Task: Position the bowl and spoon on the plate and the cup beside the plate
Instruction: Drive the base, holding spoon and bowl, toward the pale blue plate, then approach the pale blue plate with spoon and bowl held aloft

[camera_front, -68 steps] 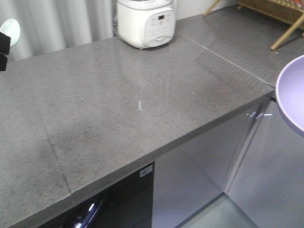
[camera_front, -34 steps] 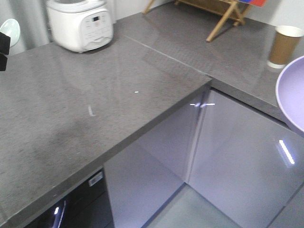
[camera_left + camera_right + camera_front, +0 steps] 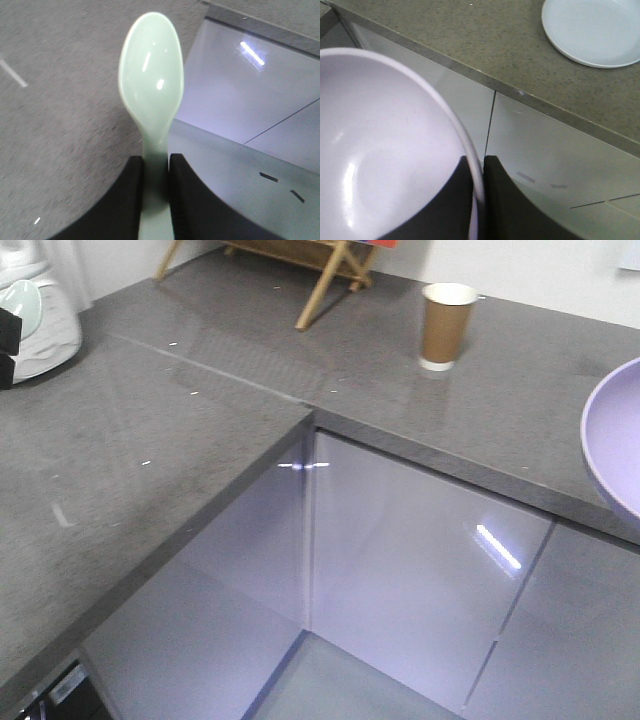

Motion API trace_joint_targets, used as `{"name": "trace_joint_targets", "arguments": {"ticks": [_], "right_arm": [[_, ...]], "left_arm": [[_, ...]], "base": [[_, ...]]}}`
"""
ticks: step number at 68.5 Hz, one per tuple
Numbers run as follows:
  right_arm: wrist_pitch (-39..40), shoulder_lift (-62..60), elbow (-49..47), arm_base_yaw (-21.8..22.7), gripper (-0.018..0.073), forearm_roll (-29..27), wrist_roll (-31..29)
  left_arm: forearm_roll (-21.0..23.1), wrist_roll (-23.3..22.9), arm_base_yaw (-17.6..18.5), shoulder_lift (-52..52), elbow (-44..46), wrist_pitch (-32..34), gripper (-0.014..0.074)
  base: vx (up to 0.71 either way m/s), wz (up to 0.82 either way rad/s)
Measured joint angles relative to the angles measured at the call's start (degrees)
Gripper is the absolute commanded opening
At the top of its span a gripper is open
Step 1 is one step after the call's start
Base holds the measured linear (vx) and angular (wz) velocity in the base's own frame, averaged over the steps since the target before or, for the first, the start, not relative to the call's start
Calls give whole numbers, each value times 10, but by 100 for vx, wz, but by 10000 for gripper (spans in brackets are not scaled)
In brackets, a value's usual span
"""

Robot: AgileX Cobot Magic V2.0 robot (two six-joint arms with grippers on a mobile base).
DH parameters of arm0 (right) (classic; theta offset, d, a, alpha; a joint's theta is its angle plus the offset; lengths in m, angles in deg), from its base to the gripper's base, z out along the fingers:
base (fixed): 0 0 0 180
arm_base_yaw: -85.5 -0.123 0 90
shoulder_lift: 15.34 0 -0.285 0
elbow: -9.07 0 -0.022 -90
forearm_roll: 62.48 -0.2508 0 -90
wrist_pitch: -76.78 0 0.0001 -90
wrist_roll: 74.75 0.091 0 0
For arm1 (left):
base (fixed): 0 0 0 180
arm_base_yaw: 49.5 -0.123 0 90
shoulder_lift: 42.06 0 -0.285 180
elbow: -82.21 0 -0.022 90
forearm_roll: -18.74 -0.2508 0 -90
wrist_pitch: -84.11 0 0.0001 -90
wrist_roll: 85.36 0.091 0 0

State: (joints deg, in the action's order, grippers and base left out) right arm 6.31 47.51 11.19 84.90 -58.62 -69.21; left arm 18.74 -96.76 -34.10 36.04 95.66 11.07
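Firmly, left pincer (image 3: 156, 162) pinching spoon (image 3: 151, 85) handle, right pincer (image 3: 477, 162) clamped on bowl (image 3: 385, 150) rim, plate (image 3: 590, 30) on counter (image 3: 470, 35) beyond.

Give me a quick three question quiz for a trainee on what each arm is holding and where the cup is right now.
1. True or false: the left gripper is shut on the handle of the spoon.
2. Fill in: the right gripper pinches the bowl by its ____.
3. The cup is: A upright on the counter; B inside the bowl; C on the floor.
Key: 1 true; 2 rim; 3 A.
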Motion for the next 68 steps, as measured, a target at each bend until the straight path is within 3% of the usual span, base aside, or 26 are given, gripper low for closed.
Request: {"name": "trace_joint_targets", "arguments": {"ticks": [68], "right_arm": [[-1, -1, 0, 0, -10, 0, 0]], "left_arm": [[0, 0, 0, 0, 0, 0, -6]], "base": [[13, -49]]}}
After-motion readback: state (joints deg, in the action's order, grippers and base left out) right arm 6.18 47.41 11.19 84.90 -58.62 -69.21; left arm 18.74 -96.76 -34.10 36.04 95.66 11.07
